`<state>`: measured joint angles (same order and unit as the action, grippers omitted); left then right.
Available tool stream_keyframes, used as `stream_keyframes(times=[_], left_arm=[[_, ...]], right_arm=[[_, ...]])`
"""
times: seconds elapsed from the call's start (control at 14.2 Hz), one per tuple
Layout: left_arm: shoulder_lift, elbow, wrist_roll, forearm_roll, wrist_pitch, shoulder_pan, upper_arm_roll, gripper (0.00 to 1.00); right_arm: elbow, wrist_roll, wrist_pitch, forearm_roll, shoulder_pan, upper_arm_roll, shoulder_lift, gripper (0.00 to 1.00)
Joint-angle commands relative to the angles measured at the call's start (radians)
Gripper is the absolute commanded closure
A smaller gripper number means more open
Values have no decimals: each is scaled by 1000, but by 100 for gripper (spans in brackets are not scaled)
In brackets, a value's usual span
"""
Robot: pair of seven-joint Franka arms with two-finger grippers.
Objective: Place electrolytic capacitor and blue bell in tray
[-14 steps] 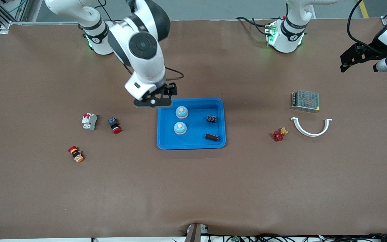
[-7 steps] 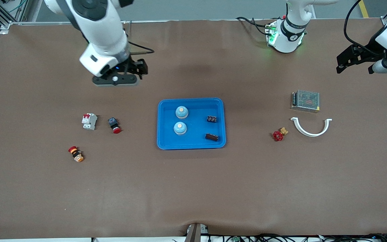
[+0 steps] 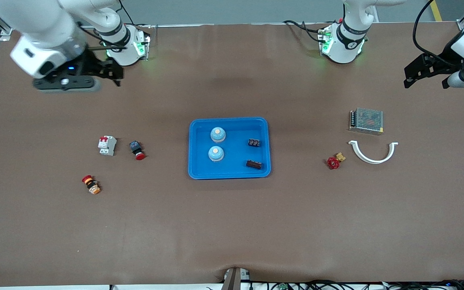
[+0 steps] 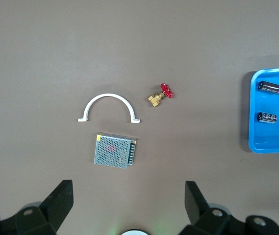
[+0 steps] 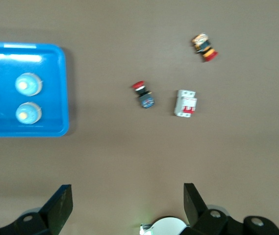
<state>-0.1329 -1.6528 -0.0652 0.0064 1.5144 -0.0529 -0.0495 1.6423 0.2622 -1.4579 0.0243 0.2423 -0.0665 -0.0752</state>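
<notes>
front: tray point(image 3: 199, 171) mid-table holds two blue bells point(image 3: 218, 134) and two capacitors point(image 3: 254, 164); right gripper point(image 3: 109, 71) and left gripper point(image 3: 425, 74) up at table ends | left wrist: left gripper point(image 4: 129, 205) fingers spread wide, empty, over bare table near power supply point(image 4: 114, 151) | right wrist: right gripper point(image 5: 128, 205) fingers wide apart, empty

Both arms are raised near their own ends of the tabletop. The right hand point(image 3: 109, 72) hangs with fingers spread, empty; the left hand point(image 3: 411, 76) likewise, fingers apart.
</notes>
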Motion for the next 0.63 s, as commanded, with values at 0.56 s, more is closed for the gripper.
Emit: stream_keyframes(times=[0.56], left_arm=[[-17, -4, -30, -2, -14, 4, 10, 0]], right_arm=[[-4, -262, -108, 16, -290, -15, -9, 0]])
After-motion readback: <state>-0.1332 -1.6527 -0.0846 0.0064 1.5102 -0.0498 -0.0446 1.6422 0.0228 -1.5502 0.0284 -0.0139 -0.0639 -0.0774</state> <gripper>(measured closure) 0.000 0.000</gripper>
